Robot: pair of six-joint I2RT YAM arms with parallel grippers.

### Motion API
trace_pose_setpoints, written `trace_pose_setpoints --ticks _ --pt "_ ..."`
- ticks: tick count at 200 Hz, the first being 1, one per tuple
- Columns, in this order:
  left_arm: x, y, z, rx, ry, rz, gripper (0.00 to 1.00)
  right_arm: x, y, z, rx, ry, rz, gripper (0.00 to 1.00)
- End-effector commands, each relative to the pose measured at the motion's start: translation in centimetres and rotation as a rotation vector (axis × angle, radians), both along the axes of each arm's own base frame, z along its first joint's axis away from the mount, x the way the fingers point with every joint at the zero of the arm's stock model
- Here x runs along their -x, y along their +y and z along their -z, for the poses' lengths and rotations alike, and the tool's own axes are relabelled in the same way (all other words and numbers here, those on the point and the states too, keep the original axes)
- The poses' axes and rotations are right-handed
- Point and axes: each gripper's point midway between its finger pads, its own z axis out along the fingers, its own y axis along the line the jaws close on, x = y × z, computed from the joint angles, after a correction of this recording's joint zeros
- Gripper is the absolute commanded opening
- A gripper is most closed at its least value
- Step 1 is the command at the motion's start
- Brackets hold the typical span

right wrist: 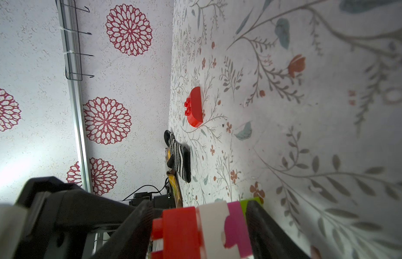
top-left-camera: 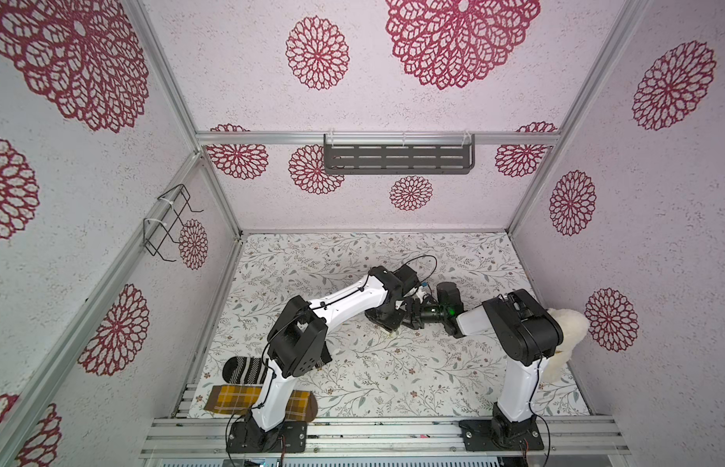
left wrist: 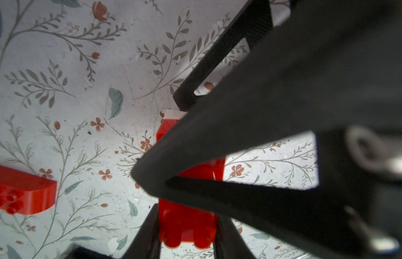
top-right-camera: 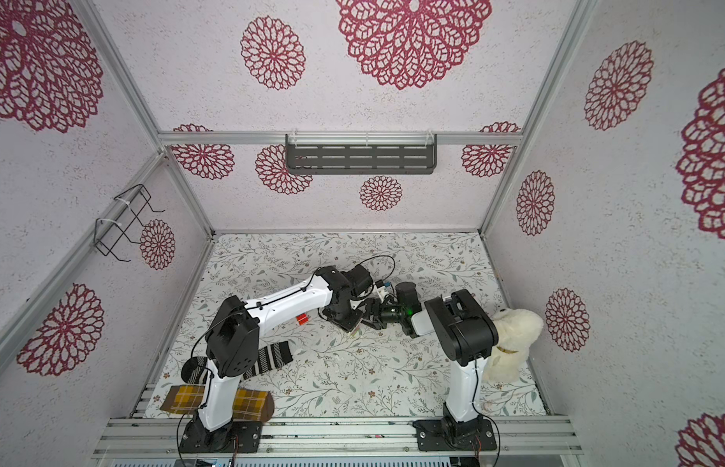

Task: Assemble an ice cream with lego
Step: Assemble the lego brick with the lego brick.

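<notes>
The ice cream (right wrist: 213,228) is a stack of red, cream-white, pink and lime green bricks, held just above the floral table between both grippers. My right gripper (right wrist: 199,208) spans its length, one finger against the red end and the other against the green end. My left gripper (left wrist: 186,215) is shut across the stack's red brick (left wrist: 186,226). In both top views the two grippers (top-left-camera: 407,313) (top-right-camera: 365,313) meet mid-table and hide most of the stack. A loose red half-round lego brick (right wrist: 194,107) (left wrist: 23,192) (top-right-camera: 302,319) lies on the table to the left.
A striped sock (top-left-camera: 247,370) (top-right-camera: 272,356) and a plaid sock (top-left-camera: 231,400) lie by the left arm's base. A white plush toy (top-left-camera: 563,339) leans at the right wall. A wire rack (top-left-camera: 170,222) hangs on the left wall, a dark shelf (top-left-camera: 397,157) on the back wall.
</notes>
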Motion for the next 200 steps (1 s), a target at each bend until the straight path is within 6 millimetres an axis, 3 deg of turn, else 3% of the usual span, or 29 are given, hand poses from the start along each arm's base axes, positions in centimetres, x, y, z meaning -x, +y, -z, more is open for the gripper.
trace_pose_setpoints --ticks 1,42,63,100,137,173,200 --pt "1.0 0.3 1.8 -0.078 0.032 -0.004 0.32 0.0 0.3 -0.1 0.006 -0.021 -0.013 0.65" --pt "1.6 0.9 2.9 -0.099 0.038 -0.017 0.32 0.1 0.2 0.2 0.017 -0.014 -0.005 0.60" --pt "1.4 1.2 3.4 -0.097 0.042 -0.044 0.33 0.1 0.2 0.4 0.023 -0.013 0.001 0.47" --pt "1.6 0.5 4.8 -0.044 0.084 -0.081 0.35 0.1 0.1 1.1 0.036 0.000 0.013 0.34" --pt "0.8 0.6 4.0 -0.027 0.059 -0.101 0.47 0.1 0.0 1.7 0.044 0.017 0.016 0.30" --pt "-1.2 0.3 2.1 0.002 0.015 -0.121 0.70 0.1 0.0 2.1 0.055 0.030 0.016 0.30" --pt "-1.8 -0.2 1.3 0.026 0.002 -0.123 0.75 0.1 -0.2 2.5 0.061 0.039 0.018 0.30"
